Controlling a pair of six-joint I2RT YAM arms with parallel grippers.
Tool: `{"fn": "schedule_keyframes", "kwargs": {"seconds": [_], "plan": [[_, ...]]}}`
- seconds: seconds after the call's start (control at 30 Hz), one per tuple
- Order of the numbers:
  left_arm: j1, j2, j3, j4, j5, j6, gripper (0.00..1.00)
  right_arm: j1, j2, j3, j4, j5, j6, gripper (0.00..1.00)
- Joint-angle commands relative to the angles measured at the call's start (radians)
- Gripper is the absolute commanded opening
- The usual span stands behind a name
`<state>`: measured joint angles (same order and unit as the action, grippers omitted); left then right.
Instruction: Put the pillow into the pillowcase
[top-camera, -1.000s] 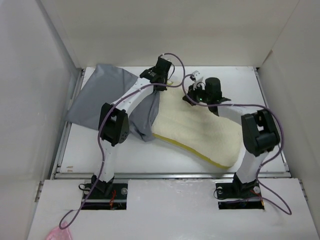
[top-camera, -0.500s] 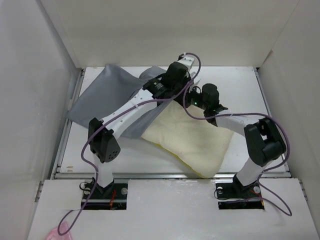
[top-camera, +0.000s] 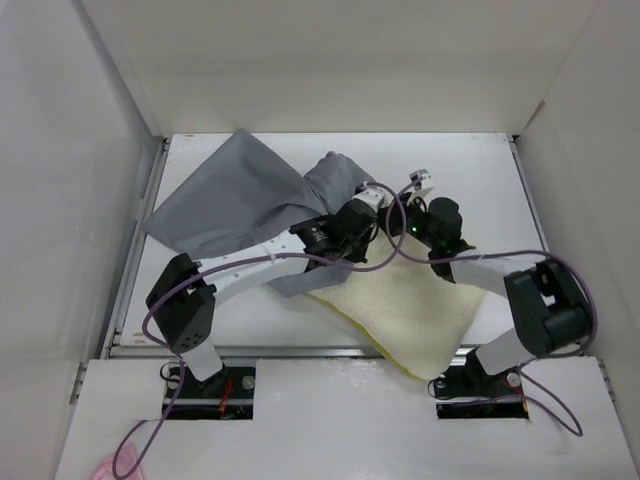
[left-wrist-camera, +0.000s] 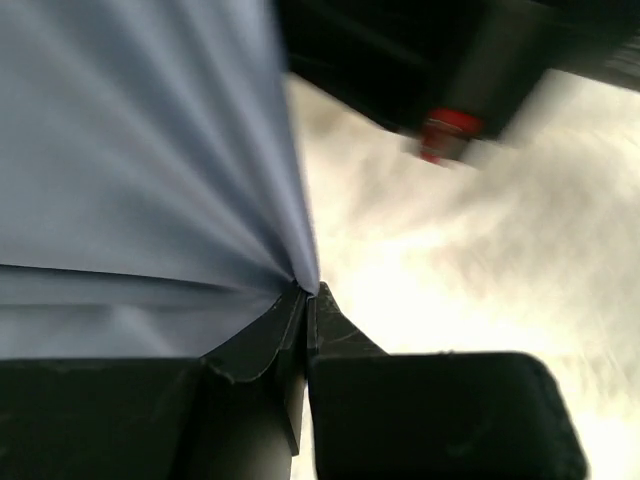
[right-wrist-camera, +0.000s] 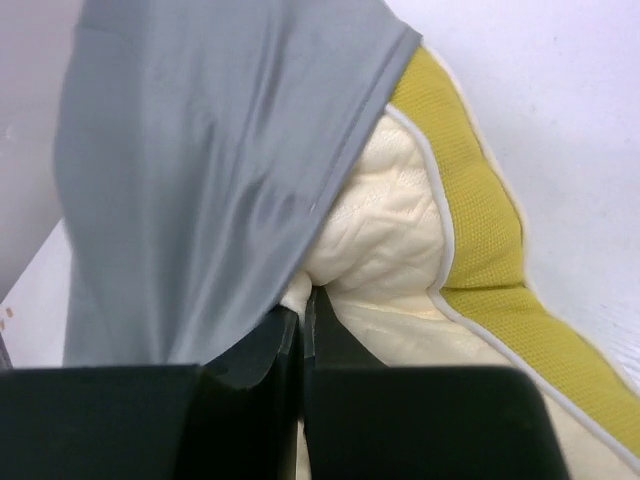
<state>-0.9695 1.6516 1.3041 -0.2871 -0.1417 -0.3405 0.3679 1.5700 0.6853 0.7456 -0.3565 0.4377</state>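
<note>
The grey pillowcase (top-camera: 230, 200) lies at the back left, one end drawn up over the far corner of the cream pillow (top-camera: 410, 315). My left gripper (top-camera: 375, 198) is shut on the pillowcase's edge; in the left wrist view the fabric (left-wrist-camera: 150, 150) fans out from the closed jaws (left-wrist-camera: 305, 292), with the pillow (left-wrist-camera: 480, 260) blurred beyond. Close beside it, my right gripper (top-camera: 418, 190) is shut on the pillow. In the right wrist view its jaws (right-wrist-camera: 303, 295) pinch cream cover (right-wrist-camera: 390, 240) under the pillowcase's hem (right-wrist-camera: 200, 180), next to the yellow band (right-wrist-camera: 470, 220).
White walls (top-camera: 60, 200) enclose the white table (top-camera: 490, 170) on the left, back and right. A metal rail (top-camera: 300, 350) runs along the near edge. Purple cables (top-camera: 392, 245) loop between the two wrists, which nearly touch.
My left arm has swung right and nearer, dragging the pillowcase's edge over the pillow's far corner. The right gripper moved slightly nearer, and the pillow slid toward the near edge.
</note>
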Motion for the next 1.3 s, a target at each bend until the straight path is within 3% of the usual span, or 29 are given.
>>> {"fn": "schedule_keyframes", "kwargs": {"seconds": [0.0, 0.2, 0.23, 0.27, 0.47, 0.57, 0.77, 0.93, 1.07, 1.1, 1.23, 1.27], "plan": [[-0.005, -0.088, 0.006, -0.050, -0.065, -0.136, 0.00, -0.011, -0.192, -0.027, 0.151, 0.028, -0.011, 0.00], [0.084, -0.145, 0.148, -0.099, -0.199, -0.137, 0.01, 0.071, -0.390, -0.211, 0.112, 0.167, -0.046, 0.00], [0.084, -0.133, 0.177, -0.115, -0.199, -0.121, 0.13, 0.081, -0.424, -0.220, 0.089, 0.195, -0.047, 0.00], [0.095, -0.121, 0.204, -0.127, -0.199, -0.109, 0.37, 0.095, -0.436, -0.221, 0.080, 0.220, -0.066, 0.00], [0.086, -0.093, 0.300, -0.141, -0.087, 0.013, 0.68, 0.135, -0.458, -0.207, 0.032, 0.336, -0.085, 0.00], [0.077, -0.055, 0.362, -0.141, -0.076, 0.028, 0.76, 0.135, -0.447, -0.176, -0.006, 0.350, -0.096, 0.00], [0.077, 0.143, 0.549, -0.219, -0.202, 0.112, 0.85, 0.144, -0.412, -0.164, -0.006, 0.337, -0.105, 0.00], [0.066, 0.341, 0.819, -0.308, -0.414, 0.173, 0.85, 0.154, -0.403, -0.155, -0.006, 0.337, -0.105, 0.00], [0.066, 0.431, 0.891, -0.317, -0.518, 0.198, 0.74, 0.154, -0.412, -0.155, -0.006, 0.337, -0.105, 0.00], [0.066, 0.441, 0.902, -0.317, -0.532, 0.198, 0.69, 0.154, -0.412, -0.155, -0.006, 0.327, -0.105, 0.00], [0.066, 0.461, 0.902, -0.282, -0.562, 0.196, 0.33, 0.163, -0.412, -0.155, -0.006, 0.318, -0.114, 0.00], [0.066, 0.461, 0.912, -0.282, -0.562, 0.196, 0.19, 0.163, -0.401, -0.155, -0.017, 0.318, -0.114, 0.00]]}}
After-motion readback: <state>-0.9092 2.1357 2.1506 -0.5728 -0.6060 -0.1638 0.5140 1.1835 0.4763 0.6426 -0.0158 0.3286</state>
